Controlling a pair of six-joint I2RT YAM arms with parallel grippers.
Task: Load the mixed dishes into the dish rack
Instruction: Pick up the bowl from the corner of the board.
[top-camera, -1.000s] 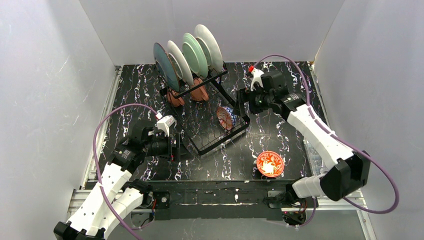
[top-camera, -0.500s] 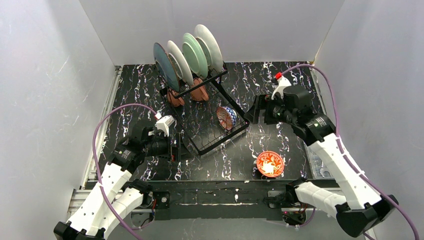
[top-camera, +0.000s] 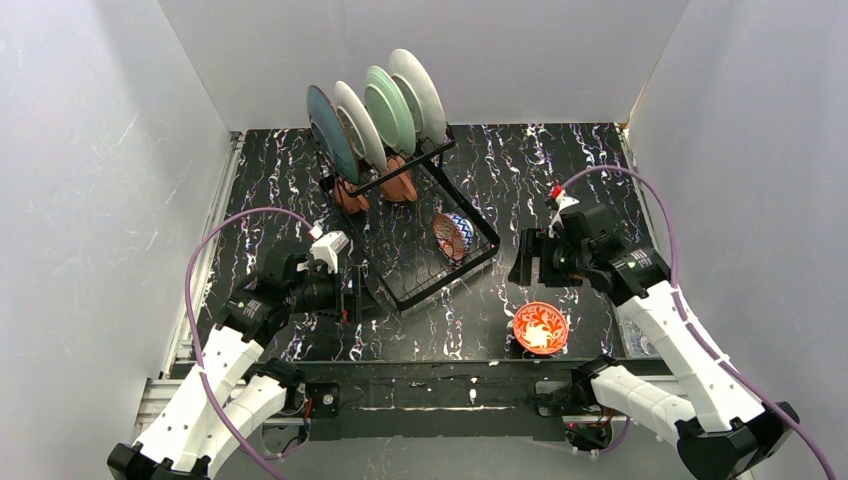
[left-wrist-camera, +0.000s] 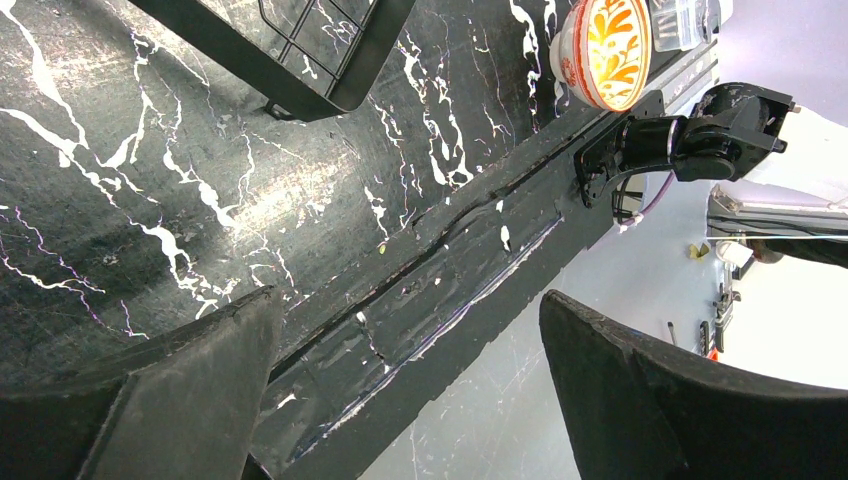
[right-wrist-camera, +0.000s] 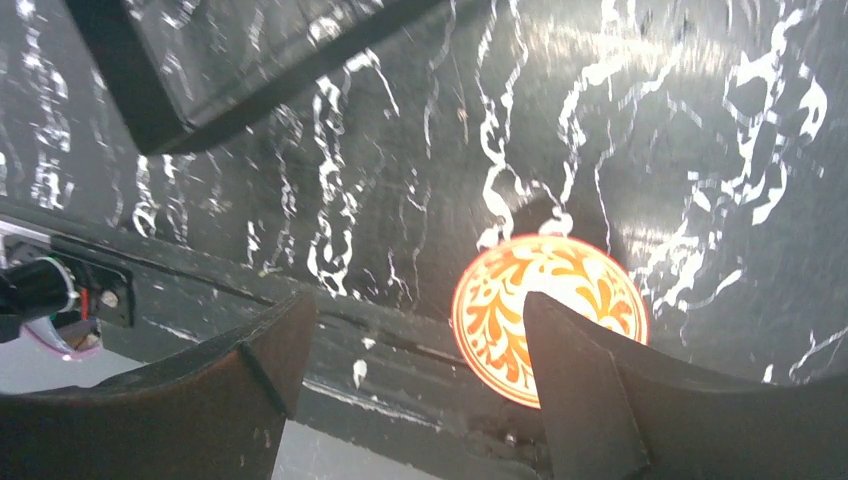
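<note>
Pulled back from dish rack (top-camera: 450, 275) toward near edge of worktop (top-camera: 500, 160) since 1 s ago: right gripper (top-camera: 522, 258). Now hovering just beyond red-patterned bowl (top-camera: 540, 328) sitting near near-right corner; jaws apart, grasping nothing. Left gripper (top-camera: 350, 297) unmoved by rack's near-left corner, released wide, empty. 4 plates (top-camera: 388, 108) upright in far slots, 2 mugs (top-camera: 350, 195) beneath, 2nd bowl (top-camera: 452, 236) tilted inside rack.

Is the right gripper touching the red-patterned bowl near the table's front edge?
Apart. The top external view shows a strip of bare tabletop between the open right gripper and the bowl.
</note>
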